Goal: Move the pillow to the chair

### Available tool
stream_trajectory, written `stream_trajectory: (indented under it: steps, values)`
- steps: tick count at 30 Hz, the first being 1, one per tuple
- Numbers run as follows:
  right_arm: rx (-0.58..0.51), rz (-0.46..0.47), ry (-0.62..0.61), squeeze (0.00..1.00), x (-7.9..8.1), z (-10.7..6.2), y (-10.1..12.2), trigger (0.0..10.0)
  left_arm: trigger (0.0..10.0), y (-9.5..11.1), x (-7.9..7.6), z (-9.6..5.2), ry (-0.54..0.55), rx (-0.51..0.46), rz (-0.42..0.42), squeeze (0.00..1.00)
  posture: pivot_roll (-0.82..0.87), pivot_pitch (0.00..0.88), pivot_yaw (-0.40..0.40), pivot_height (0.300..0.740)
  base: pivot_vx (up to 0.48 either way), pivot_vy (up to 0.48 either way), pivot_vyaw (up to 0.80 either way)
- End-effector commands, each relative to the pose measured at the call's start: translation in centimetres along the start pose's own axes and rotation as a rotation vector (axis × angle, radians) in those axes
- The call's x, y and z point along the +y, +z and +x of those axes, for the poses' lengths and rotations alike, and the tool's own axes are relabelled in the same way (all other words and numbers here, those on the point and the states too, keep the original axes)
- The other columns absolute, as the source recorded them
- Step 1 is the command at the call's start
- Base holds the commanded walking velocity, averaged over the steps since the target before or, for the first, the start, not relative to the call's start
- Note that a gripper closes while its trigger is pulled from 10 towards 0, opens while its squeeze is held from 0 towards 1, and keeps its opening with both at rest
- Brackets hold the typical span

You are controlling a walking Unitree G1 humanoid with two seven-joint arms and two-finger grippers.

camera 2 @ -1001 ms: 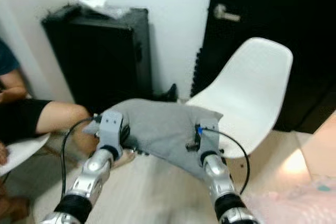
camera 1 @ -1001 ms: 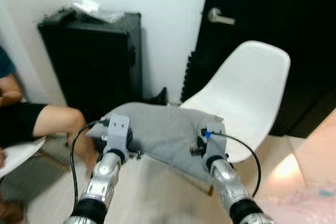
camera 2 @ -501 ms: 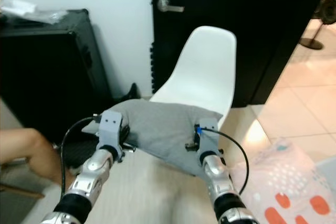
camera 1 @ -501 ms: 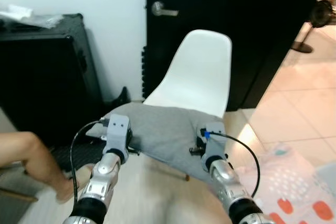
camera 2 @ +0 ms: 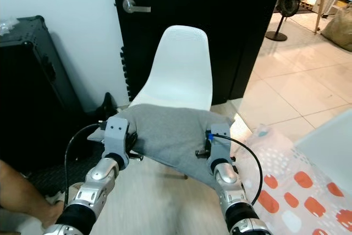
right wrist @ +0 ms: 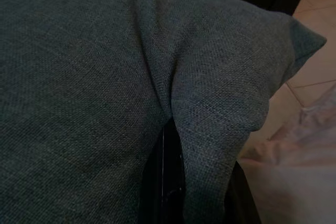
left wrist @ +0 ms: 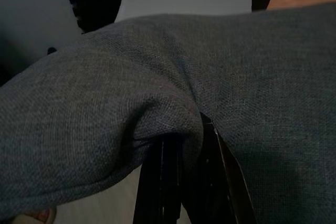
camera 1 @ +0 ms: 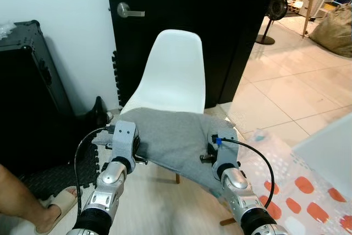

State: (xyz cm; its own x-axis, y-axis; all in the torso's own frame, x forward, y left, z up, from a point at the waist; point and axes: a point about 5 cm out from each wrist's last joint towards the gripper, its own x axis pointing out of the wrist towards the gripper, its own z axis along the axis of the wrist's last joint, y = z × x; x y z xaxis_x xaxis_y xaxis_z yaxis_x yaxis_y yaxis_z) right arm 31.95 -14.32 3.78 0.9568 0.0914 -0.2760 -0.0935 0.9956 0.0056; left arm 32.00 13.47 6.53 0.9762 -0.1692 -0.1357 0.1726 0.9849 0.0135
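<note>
Left eye view: the soft grey fabric pillow hangs between both claws, in front of the white moulded plastic chair. The left claw and right claw each pinch a fold of it.

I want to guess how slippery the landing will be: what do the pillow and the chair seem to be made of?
The pillow: grey woven fabric, matte; the wrist views show a fine weave and soft folds where it is pinched. The chair: a smooth white moulded shell, probably plastic, with a faint sheen. Fabric on that shell may slide a little.
</note>
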Motion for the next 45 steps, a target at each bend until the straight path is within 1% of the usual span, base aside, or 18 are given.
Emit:
stream_trajectory:
  steps: [1,20,28,45]
  values:
    - [-0.033,-0.015,0.016,0.00,0.38,0.21,0.69,10.0,10.0,0.88,-0.15,-0.01,-0.024,-0.054,0.015,0.00,-0.03,0.030,-0.026,0.740,0.341,0.000,0.00]
    - [-0.034,-0.022,0.036,0.00,0.72,0.32,0.80,10.0,10.0,0.98,0.23,-0.05,-0.019,-0.059,0.013,0.00,-0.02,0.013,-0.029,0.740,0.346,0.000,0.00]
    - [-0.025,-0.007,0.035,0.00,0.73,0.35,0.68,10.0,10.0,0.98,0.28,-0.07,-0.020,-0.055,0.017,0.00,-0.02,0.018,-0.027,0.740,0.334,0.000,0.00]
    - [-0.013,0.005,0.023,0.00,0.71,0.22,0.32,10.0,10.0,1.08,0.57,-0.11,-0.019,-0.053,0.025,0.00,-0.01,0.033,-0.019,0.740,0.324,0.000,-0.80]
